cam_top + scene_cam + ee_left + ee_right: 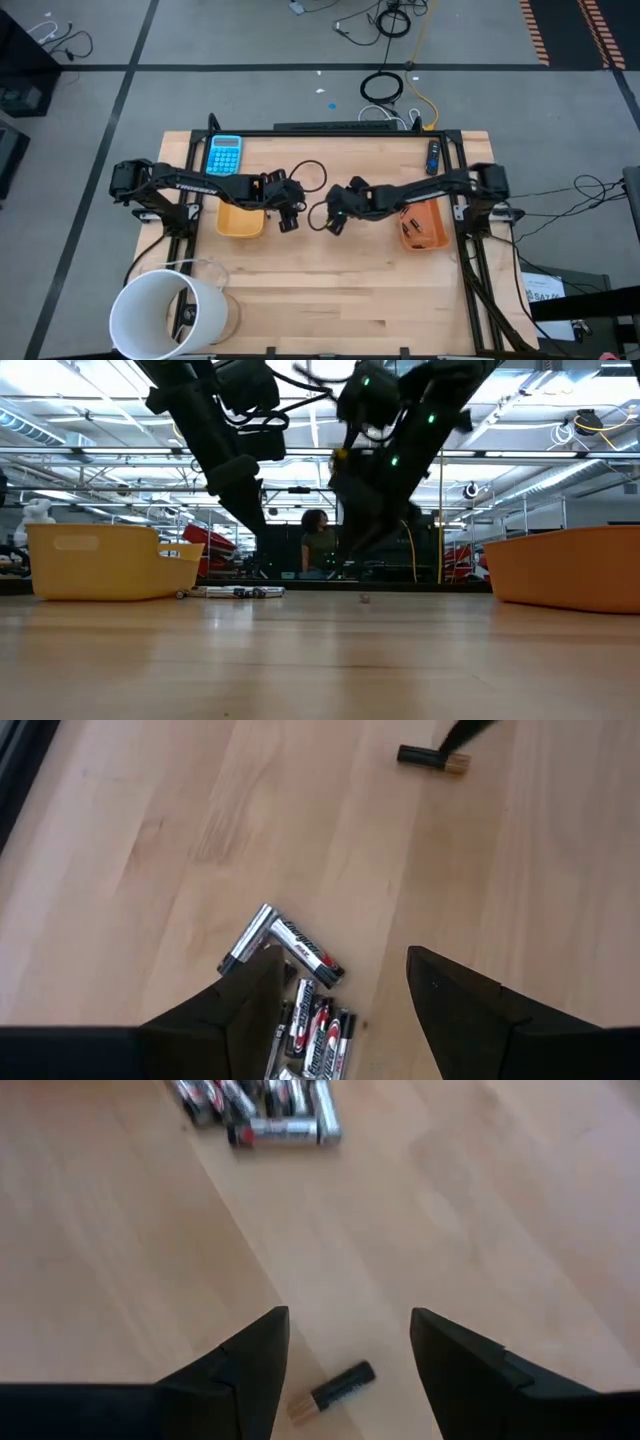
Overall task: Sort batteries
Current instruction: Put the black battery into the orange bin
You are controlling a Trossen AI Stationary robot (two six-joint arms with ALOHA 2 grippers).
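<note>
While both end effectors hover spread over the worktop [330, 300], the right end effector [350, 1345] nears a lone dark battery [331, 1392].
Centre that battery between its fingers before closing; the left end effector [340, 990], beside the battery pile [300, 1010], should single out one.

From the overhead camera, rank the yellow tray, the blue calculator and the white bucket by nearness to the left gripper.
Measured from the left gripper, open near the table's middle:
1. Yellow tray, just beside it, toward the left arm's base.
2. Blue calculator, at the table's far edge, beyond the tray.
3. White bucket, at the near left corner, plainly farthest.
</note>
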